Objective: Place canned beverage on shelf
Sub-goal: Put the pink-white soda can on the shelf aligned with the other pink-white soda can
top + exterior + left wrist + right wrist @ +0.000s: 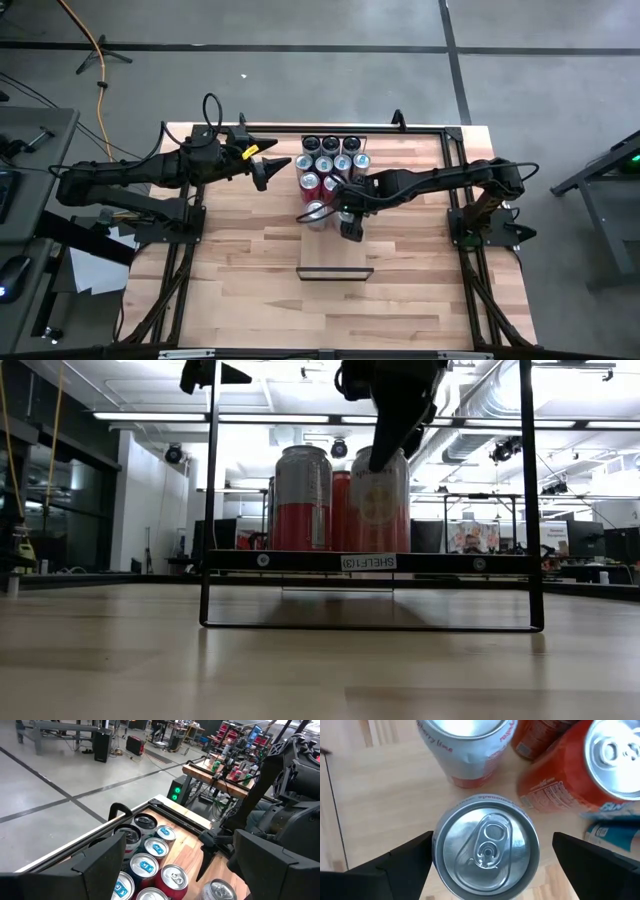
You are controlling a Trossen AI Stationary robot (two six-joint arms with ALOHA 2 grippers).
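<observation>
A silver-topped canned beverage (486, 851) stands upright on its base on the pale wooden shelf (335, 258), near the shelf's middle. My right gripper (350, 222) hangs open above it, pointing steeply down, one finger on either side of the can's top; a gap shows on at least one side. In the low view the can (380, 505) stands on the shelf board (300, 560) under the gripper (395, 445). A second silver and red can (465, 745) stands beside it on the shelf. My left gripper (272, 170) waits open, held high left of the can cluster.
A tight cluster of several upright cans (333, 160) stands on the shelf just beyond the placed can, and shows in the left wrist view (150, 865). Red cans (605, 765) stand close to the placed can. A dark metal frame (400, 128) borders the table.
</observation>
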